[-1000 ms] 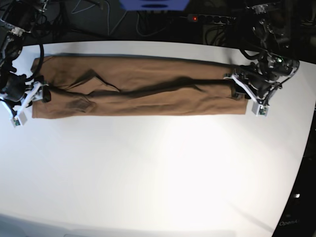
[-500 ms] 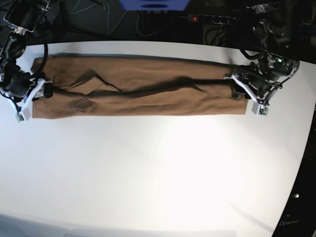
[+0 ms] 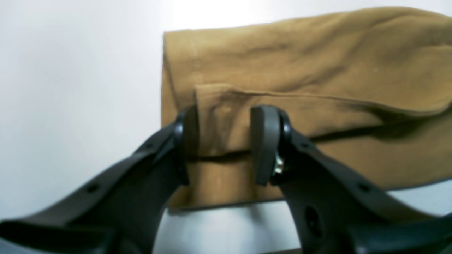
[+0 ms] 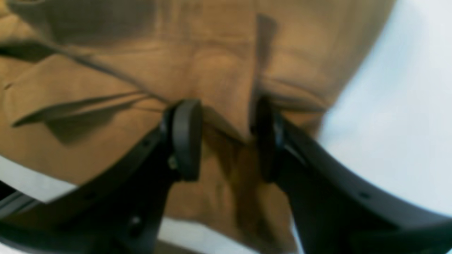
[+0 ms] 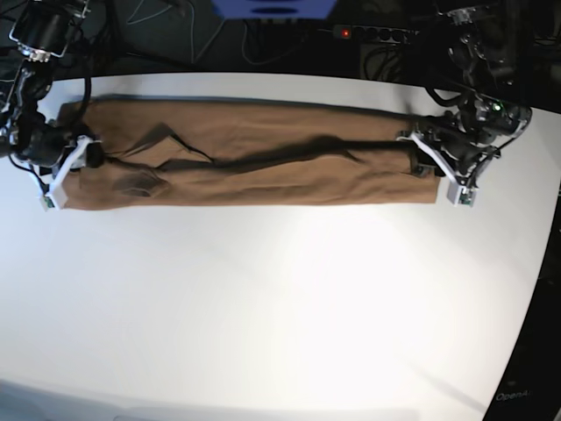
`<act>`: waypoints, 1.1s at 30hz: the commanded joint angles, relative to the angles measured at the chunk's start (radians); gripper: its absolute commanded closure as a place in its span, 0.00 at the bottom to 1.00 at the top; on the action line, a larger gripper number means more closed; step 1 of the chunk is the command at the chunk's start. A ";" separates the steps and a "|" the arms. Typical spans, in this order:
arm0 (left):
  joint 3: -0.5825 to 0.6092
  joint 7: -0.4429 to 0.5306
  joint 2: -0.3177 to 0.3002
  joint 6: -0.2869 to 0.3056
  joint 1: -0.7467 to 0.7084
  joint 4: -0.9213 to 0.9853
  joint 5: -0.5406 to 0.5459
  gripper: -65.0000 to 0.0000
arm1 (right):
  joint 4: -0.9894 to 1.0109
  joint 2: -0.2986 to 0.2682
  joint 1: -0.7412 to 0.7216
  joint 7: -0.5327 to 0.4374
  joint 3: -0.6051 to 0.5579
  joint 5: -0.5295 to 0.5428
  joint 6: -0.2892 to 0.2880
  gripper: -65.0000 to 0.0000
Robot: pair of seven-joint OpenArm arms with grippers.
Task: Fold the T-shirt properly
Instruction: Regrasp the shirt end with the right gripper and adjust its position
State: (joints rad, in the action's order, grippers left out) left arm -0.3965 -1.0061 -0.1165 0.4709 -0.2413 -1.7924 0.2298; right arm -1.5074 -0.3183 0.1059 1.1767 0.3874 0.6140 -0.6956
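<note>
T-shirt [image 5: 254,165] ends gripped by both jaws, part-open

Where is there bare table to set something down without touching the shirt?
The whole near half of the table, below the T-shirt, is bare. Only thin strips remain behind the shirt. Both short ends are crowded: the left gripper and the right gripper sit there.

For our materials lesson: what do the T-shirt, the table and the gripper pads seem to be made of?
T-shirt: soft matte woven or knitted cloth, likely cotton; it creases and folds limply.
Table: smooth white hard surface, perhaps laminate; it reflects a soft glare.
Pads of the left gripper: dark matte, probably rubber or plastic; too blurred to be sure.
</note>
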 commanded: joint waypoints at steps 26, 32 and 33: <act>-0.003 0.017 -0.012 0.002 0.009 -0.020 0.010 0.64 | -0.230 0.008 0.143 -0.025 0.005 0.017 -0.003 0.97; -0.003 0.017 -0.013 0.005 0.003 -0.020 0.010 0.64 | -0.235 0.021 0.182 -0.050 0.008 0.017 -0.003 0.97; -0.003 0.017 -0.013 0.005 0.003 -0.020 0.010 0.64 | -0.235 0.021 0.194 -0.068 0.008 0.017 -0.003 0.97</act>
State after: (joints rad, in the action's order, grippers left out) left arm -0.3965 -1.0061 -0.1192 0.4744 -0.2443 -1.7924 0.2291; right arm -1.7260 -0.2829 0.2985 1.1145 0.3878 0.6178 -0.6952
